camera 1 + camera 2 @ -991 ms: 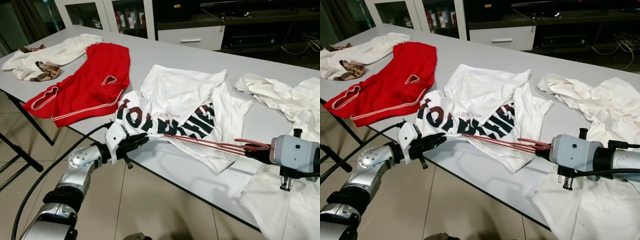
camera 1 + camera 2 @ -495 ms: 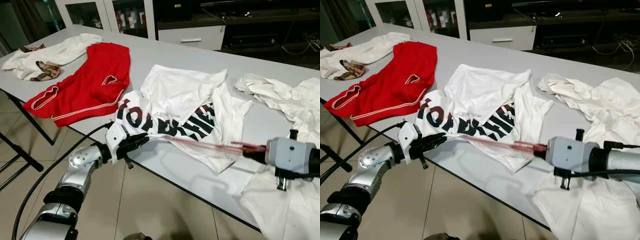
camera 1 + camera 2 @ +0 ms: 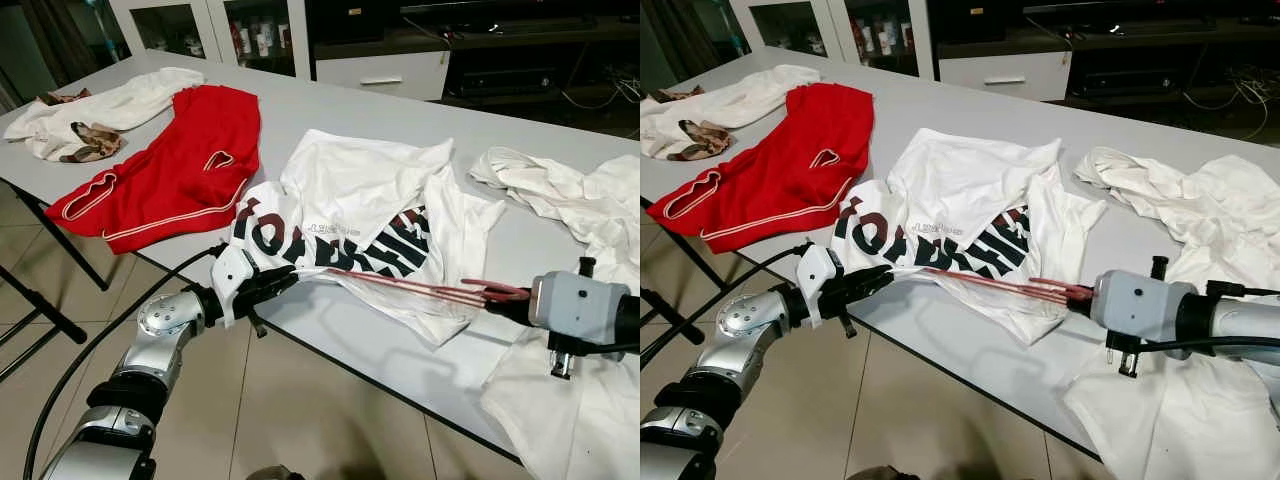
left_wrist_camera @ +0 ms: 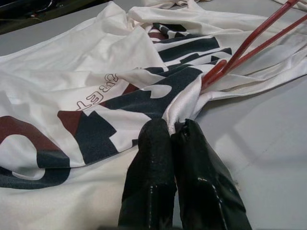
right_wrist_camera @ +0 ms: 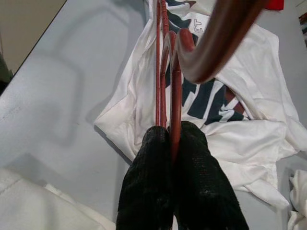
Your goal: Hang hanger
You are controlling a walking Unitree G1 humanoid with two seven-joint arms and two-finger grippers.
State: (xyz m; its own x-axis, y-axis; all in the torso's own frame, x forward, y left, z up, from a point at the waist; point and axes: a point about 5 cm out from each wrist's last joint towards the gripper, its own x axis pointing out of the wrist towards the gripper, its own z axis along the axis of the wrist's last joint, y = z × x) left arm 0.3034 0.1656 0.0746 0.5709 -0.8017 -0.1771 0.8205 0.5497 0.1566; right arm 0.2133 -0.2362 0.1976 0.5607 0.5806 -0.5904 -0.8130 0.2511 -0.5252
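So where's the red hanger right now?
The red hanger lies low over the table, held by the right gripper on the robot's right, its far end tucked into the printed white T-shirt pinched by the left gripper.

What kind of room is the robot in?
Probably a living or dining room at home: a long grey table strewn with clothes, glass-door cabinets behind it, and a dark media shelf with cables.

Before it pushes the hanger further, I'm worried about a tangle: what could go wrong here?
The left end effector pinches only a small fold of the printed T-shirt, so the cloth may slip free. The red hanger, held at its end by the right end effector, could snag in bunched fabric and drag the shirt off the table edge.
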